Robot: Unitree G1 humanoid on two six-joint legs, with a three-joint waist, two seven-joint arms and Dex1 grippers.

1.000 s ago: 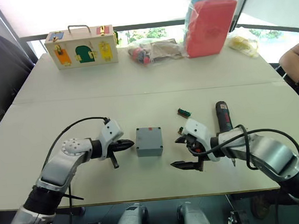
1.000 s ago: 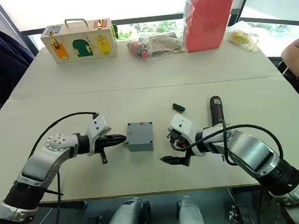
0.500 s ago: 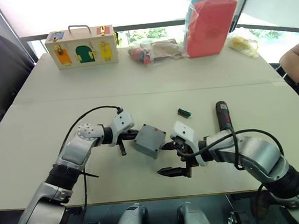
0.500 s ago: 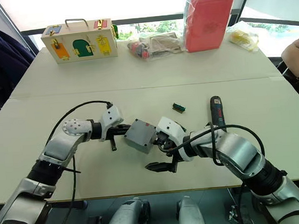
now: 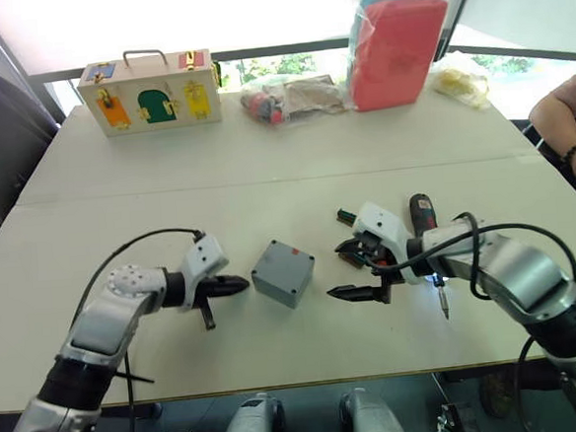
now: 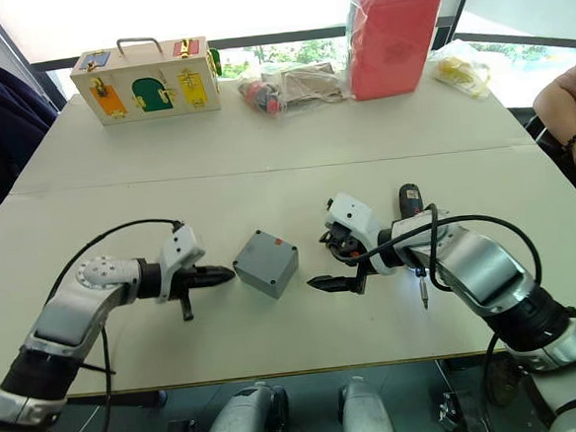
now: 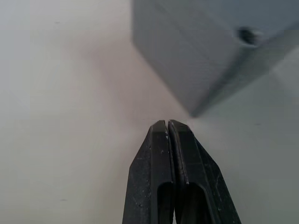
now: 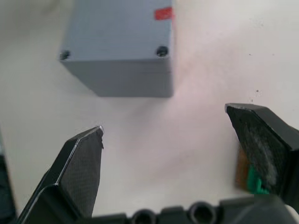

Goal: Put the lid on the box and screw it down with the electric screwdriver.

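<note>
On a wide beige table (image 5: 117,178), the small grey plastic box (image 5: 283,272) sits skewed near the front edge between the clenched left gripper (image 5: 236,285) and the released right gripper (image 5: 349,269), which would best square it before fetching the black-and-red electric screwdriver (image 5: 425,228).

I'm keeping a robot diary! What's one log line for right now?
box: on table, turned cornerwise, free | left end effector: shut, beside box | right end effector: open, empty | screwdriver: on table
</note>
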